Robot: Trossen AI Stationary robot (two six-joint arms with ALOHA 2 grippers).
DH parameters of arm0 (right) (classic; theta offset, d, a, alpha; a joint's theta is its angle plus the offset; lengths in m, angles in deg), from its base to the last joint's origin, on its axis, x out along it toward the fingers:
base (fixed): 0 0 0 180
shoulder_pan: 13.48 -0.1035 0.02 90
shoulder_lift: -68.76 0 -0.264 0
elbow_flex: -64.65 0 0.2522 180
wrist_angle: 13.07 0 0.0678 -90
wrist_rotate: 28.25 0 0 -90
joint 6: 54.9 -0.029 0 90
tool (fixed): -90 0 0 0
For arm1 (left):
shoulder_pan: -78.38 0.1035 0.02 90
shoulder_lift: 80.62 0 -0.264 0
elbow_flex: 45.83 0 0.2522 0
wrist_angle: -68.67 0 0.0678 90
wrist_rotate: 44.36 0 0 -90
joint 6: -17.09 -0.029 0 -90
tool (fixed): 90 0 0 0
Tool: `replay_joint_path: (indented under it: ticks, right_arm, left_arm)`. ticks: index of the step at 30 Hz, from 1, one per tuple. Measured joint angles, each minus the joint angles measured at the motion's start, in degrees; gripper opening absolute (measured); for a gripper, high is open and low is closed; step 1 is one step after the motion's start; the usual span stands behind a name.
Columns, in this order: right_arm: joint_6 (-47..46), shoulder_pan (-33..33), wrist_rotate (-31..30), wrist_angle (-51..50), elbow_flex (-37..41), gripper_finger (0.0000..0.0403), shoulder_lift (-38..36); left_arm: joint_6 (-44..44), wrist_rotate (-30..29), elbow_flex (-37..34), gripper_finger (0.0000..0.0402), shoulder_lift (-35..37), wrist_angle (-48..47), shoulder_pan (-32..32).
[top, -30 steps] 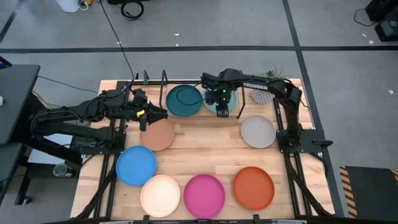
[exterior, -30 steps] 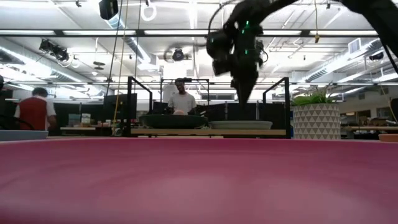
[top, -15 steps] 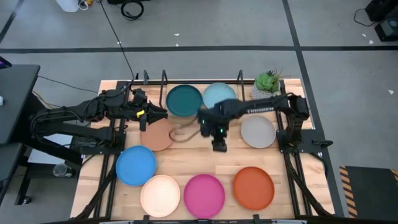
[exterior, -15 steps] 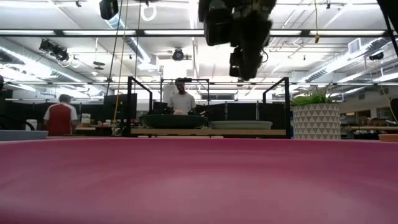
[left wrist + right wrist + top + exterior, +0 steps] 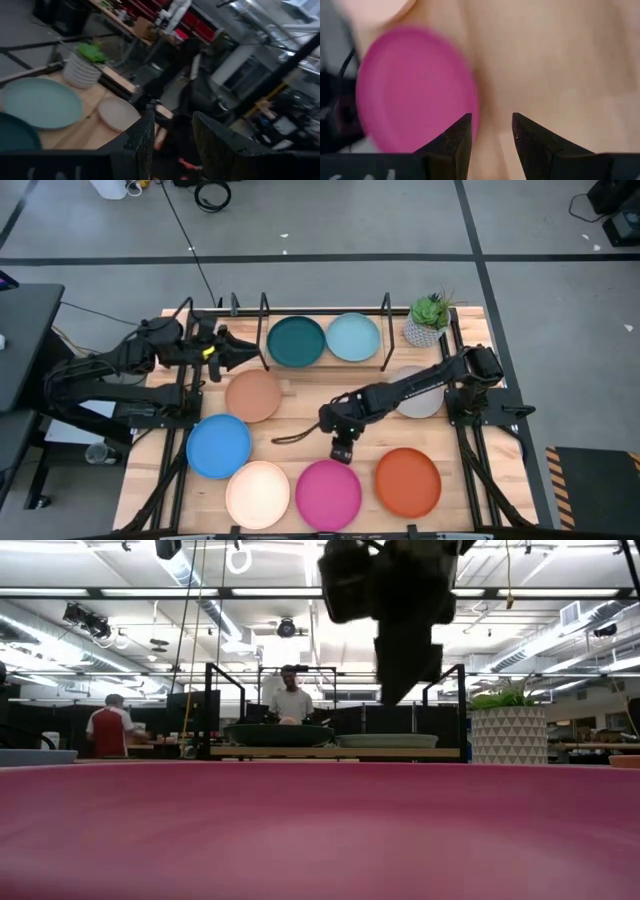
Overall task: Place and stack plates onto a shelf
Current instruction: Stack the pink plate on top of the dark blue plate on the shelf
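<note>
The dark teal plate (image 5: 297, 341) and the light blue plate (image 5: 353, 337) lie flat side by side on the shelf (image 5: 325, 365) at the table's far edge. On the tabletop lie the tan plate (image 5: 253, 395), grey plate (image 5: 418, 402), bright blue plate (image 5: 219, 446), cream plate (image 5: 258, 494), magenta plate (image 5: 329, 494) and orange plate (image 5: 408, 482). My right gripper (image 5: 341, 451) hangs open above bare wood just beyond the magenta plate (image 5: 415, 90). My left gripper (image 5: 236, 350) is open, raised beside the shelf's left end and above the tan plate's far rim.
A potted plant (image 5: 428, 320) stands at the shelf's right end. Black upright loops (image 5: 264, 310) rise at the shelf's left and right ends. My right arm (image 5: 410, 388) stretches over the grey plate. A dark cable (image 5: 295, 435) trails on the wood. People stand in the room beyond (image 5: 292, 700).
My right gripper has left the light blue plate on the shelf and swung toward the table's near edge, ending above the wood by the magenta plate. My left gripper has drawn back a little toward the far left. The plates have kept still.
</note>
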Motion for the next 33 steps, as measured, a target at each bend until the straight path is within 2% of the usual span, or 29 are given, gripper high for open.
replay_joint_path:
  ticks: [4, 12, 17, 23, 33]
  right_arm:
    - [-3.9, -2.1, -4.4, 4.9, 2.0, 0.0146, 0.0]
    - [-6.3, -7.4, -12.6, 15.2, 6.8, 0.0146, 0.0]
    - [-6.1, -9.9, -18.7, 18.2, 9.8, 0.0146, 0.0]
    - [-5.2, -11.2, -20.4, 26.2, 15.7, 0.0146, 0.0]
    - [3.8, -12.2, -20.8, 27.2, 18.1, 0.0146, 0.0]
  left_arm:
    - [0.8, 3.1, 0.0, 0.0141, 1.0, 0.0, 0.0]
    - [0.9, 3.1, 0.0, 0.0141, 1.6, -0.1, 0.0]
    - [0.9, 3.1, 0.0, 0.0141, 1.5, -0.1, 0.0]
    - [0.8, 3.1, 0.0, 0.0141, 1.5, -0.1, 0.0]
    - [0.8, 3.0, 0.0, 0.0141, 1.5, -0.1, 0.0]
